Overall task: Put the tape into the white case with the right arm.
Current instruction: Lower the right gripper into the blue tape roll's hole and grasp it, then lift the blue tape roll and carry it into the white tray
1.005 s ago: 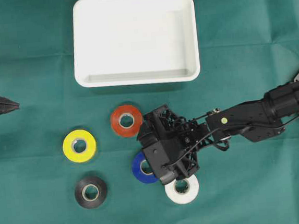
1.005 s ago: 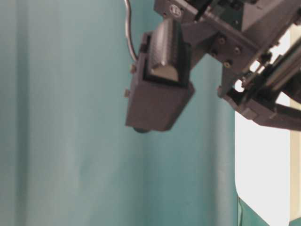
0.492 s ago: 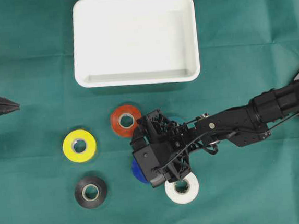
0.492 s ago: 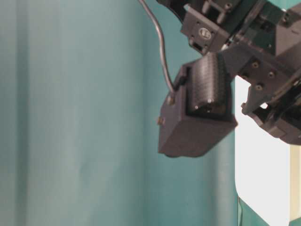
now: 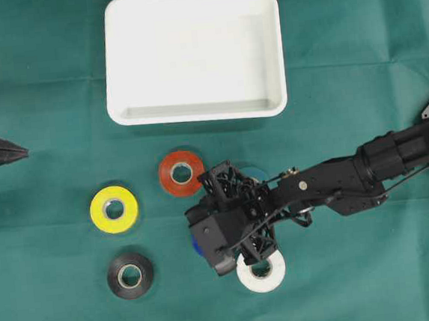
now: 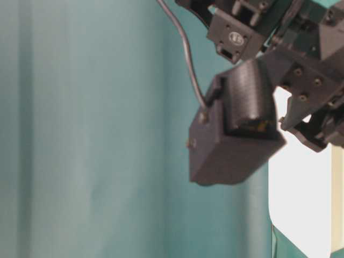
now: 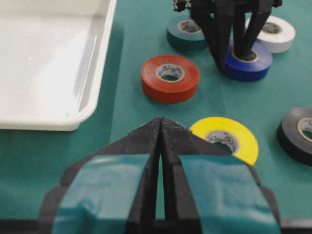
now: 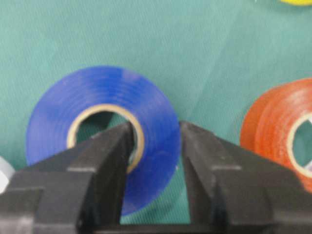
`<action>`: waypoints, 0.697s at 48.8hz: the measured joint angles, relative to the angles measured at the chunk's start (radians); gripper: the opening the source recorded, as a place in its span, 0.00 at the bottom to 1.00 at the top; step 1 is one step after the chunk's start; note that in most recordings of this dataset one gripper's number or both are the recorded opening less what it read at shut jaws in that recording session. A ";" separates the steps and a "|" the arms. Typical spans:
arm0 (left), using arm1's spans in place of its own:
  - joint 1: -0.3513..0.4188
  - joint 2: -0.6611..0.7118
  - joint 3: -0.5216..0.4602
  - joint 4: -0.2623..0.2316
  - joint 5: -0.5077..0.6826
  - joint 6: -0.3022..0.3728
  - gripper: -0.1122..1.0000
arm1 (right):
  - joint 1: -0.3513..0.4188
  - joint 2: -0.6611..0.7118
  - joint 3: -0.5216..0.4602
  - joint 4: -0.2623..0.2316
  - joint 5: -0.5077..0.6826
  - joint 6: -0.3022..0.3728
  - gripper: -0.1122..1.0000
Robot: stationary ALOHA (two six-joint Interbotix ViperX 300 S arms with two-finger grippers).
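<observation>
The blue tape (image 8: 63,112) lies flat on the green cloth, mostly hidden under the black right wrist in the overhead view, where only its left edge (image 5: 195,245) shows. My right gripper (image 8: 156,134) is down on it, shut on the roll's wall, with one finger inside the core and the other outside. The left wrist view shows those fingers (image 7: 229,44) standing on the blue tape (image 7: 256,66). The white case (image 5: 195,111) sits empty at the back. My left gripper (image 7: 161,121) rests shut at the left edge (image 5: 0,153), far from the tapes.
Other rolls surround the blue one: red (image 5: 182,172), yellow (image 5: 114,208), black (image 5: 130,274), white (image 5: 263,275) touching the right wrist's underside area, and a dark teal one (image 7: 186,31) partly hidden behind the arm. The table-level view shows only the right wrist (image 6: 236,140).
The right arm moved slightly left and down over the blue tape, and its jaws closed from wide open onto the roll's wall. The left arm stayed still.
</observation>
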 measured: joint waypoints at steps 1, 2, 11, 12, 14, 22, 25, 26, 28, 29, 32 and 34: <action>0.000 0.000 0.000 0.000 0.000 0.000 0.10 | 0.000 0.000 -0.003 0.000 0.006 0.003 0.11; 0.000 0.000 0.000 0.000 0.000 0.000 0.10 | 0.000 0.000 -0.006 0.000 0.012 0.005 0.11; 0.000 0.000 0.000 0.000 0.000 0.000 0.10 | 0.000 0.002 -0.012 0.000 0.026 0.005 0.11; 0.000 0.000 0.000 0.000 0.000 0.000 0.10 | 0.000 0.002 -0.014 0.000 0.026 0.005 0.11; 0.000 0.000 0.000 0.002 0.000 0.000 0.10 | 0.002 0.002 -0.014 0.002 0.026 0.003 0.11; 0.000 0.000 0.000 0.002 0.000 -0.002 0.10 | 0.003 -0.002 -0.023 0.000 0.029 0.005 0.11; 0.000 0.000 0.000 0.000 0.000 0.000 0.10 | 0.003 -0.014 -0.028 0.000 0.032 0.006 0.11; 0.000 0.000 0.000 0.000 0.000 -0.002 0.10 | 0.005 -0.018 -0.029 0.000 0.034 0.006 0.11; 0.000 0.000 0.000 0.002 0.000 0.000 0.10 | 0.006 -0.031 -0.031 0.000 0.035 0.006 0.11; 0.000 0.000 0.000 0.000 0.000 -0.002 0.10 | 0.006 -0.037 -0.032 0.000 0.037 0.005 0.11; 0.000 0.000 0.000 0.000 0.000 -0.002 0.10 | 0.011 -0.057 -0.037 0.000 0.043 0.006 0.11; 0.000 0.000 0.000 0.000 0.000 -0.002 0.10 | 0.012 -0.069 -0.038 0.000 0.048 0.006 0.11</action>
